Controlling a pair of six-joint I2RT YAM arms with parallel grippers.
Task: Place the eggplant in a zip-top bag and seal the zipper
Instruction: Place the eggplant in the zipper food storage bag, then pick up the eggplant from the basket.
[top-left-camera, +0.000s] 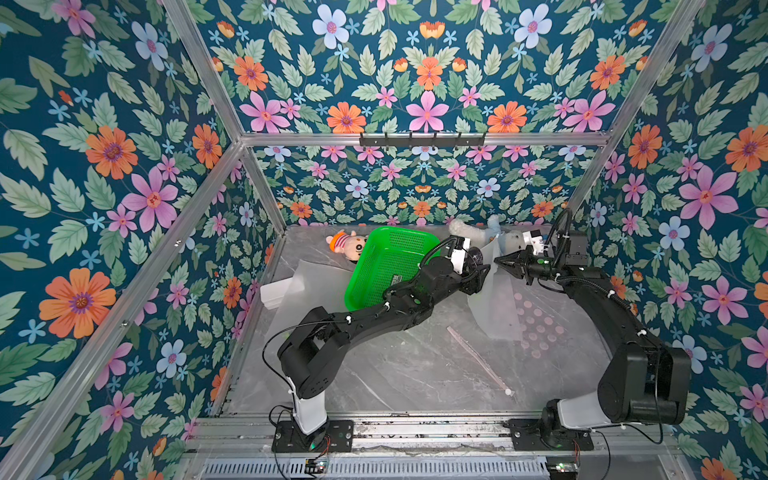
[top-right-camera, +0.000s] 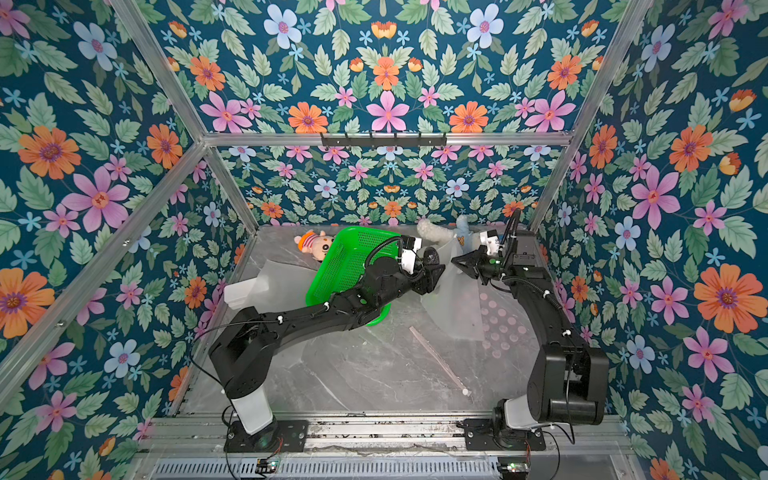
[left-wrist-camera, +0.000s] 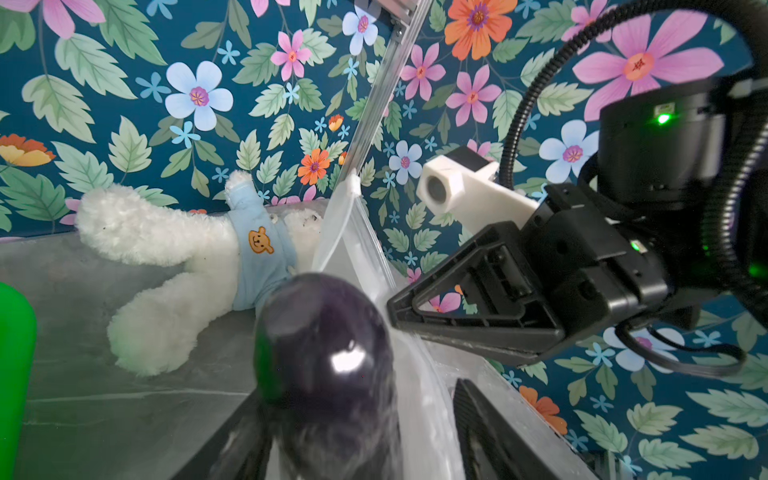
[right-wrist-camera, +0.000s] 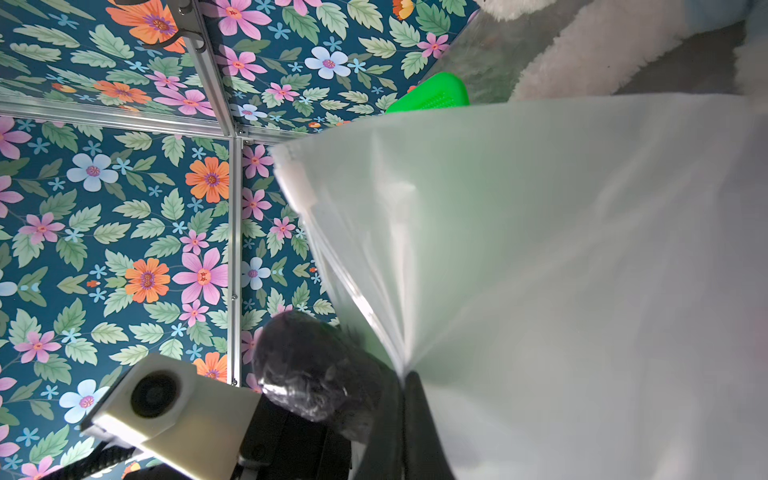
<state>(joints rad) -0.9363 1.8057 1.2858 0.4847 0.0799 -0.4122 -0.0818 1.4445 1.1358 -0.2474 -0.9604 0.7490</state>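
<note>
The dark purple eggplant (left-wrist-camera: 324, 353) (right-wrist-camera: 307, 374) sits between the fingers of my left gripper (left-wrist-camera: 353, 390) (top-left-camera: 478, 270), which stands open. One finger (left-wrist-camera: 478, 428) is clear of the eggplant, with bag film in the gap. The translucent zip-top bag (top-left-camera: 498, 307) (right-wrist-camera: 540, 249) is partly raised, and its pink-dotted part lies flat on the table. My right gripper (right-wrist-camera: 401, 378) (top-left-camera: 496, 261) is shut on the bag's raised edge, right beside the eggplant. A stretch of the pale-pink zipper (top-left-camera: 478, 359) lies on the table. A white piece (right-wrist-camera: 291, 178) caps the raised corner.
A green basket (top-left-camera: 386, 266) stands tilted under my left forearm. A doll with an orange cap (top-left-camera: 347, 245) lies to the left of it. A white plush bear in a blue shirt (left-wrist-camera: 166, 257) lies at the back wall. More translucent plastic (top-left-camera: 286, 286) lies at the left.
</note>
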